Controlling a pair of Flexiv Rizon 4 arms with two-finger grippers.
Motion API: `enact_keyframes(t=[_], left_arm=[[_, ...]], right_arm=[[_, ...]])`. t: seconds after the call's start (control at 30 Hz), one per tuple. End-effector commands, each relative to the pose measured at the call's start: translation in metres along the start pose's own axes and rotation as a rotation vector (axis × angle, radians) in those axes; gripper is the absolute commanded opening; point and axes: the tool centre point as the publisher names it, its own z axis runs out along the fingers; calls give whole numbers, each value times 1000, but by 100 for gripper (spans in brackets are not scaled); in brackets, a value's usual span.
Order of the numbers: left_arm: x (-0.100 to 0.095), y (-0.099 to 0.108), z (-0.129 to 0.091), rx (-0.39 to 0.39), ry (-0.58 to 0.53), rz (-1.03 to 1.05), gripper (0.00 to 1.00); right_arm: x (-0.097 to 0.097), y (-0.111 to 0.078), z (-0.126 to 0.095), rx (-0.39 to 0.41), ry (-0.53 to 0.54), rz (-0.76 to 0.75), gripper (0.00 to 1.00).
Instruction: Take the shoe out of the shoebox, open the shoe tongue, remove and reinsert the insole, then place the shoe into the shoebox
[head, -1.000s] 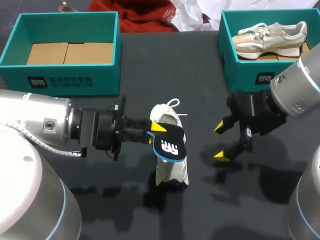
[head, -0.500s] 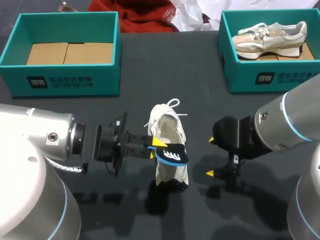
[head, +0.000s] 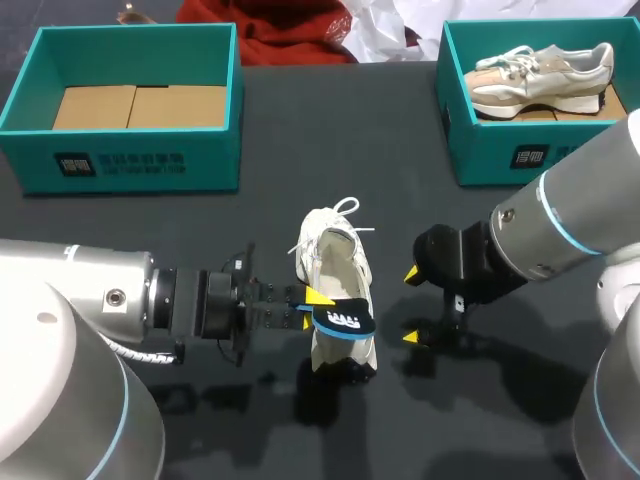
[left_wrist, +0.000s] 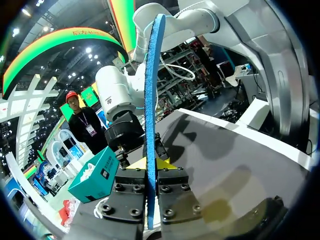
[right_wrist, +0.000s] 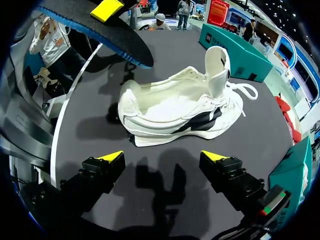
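Observation:
A white shoe (head: 335, 262) stands on the black table, laces toward the back and its tongue raised. My left gripper (head: 312, 308) is shut on a black insole with a blue edge (head: 341, 319), holding it over the shoe's heel end. In the left wrist view the insole (left_wrist: 151, 95) stands edge-on between the yellow tips of that gripper (left_wrist: 150, 163). My right gripper (head: 408, 305) hangs open just right of the shoe. Its wrist view shows the shoe (right_wrist: 180, 112) ahead of the open gripper (right_wrist: 163, 156), with the insole (right_wrist: 100, 32) beyond it.
A teal shoebox (head: 130, 160) with a cardboard bottom stands at the back left. A second teal box (head: 500, 150) at the back right holds another pale shoe (head: 540, 75). A red cloth (head: 285, 25) lies at the far edge.
My left gripper has carried the insole lower and toward the front, over the shoe's heel. My right gripper has moved left, closer to the shoe.

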Motion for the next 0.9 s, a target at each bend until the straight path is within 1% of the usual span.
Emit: enact_keyframes(t=[0.03, 0.23, 0.47, 0.6, 0.9], left_arm=[[-3, 12, 14, 11, -12, -3, 0], [-6, 19, 19, 8, -19, -3, 0], [-8, 19, 24, 8, -6, 0, 0], [-8, 18, 25, 18, 3, 8, 0], [-6, 24, 30, 42, 14, 15, 0]], right_arm=[[-8, 9, 23, 24, 9, 3, 100], [-11, 10, 29, 45, 13, 13, 100], [-11, 14, 32, 102, 21, 21, 100], [-10, 14, 33, 106, 28, 28, 100], [-10, 12, 36, 120, 39, 40, 100]])
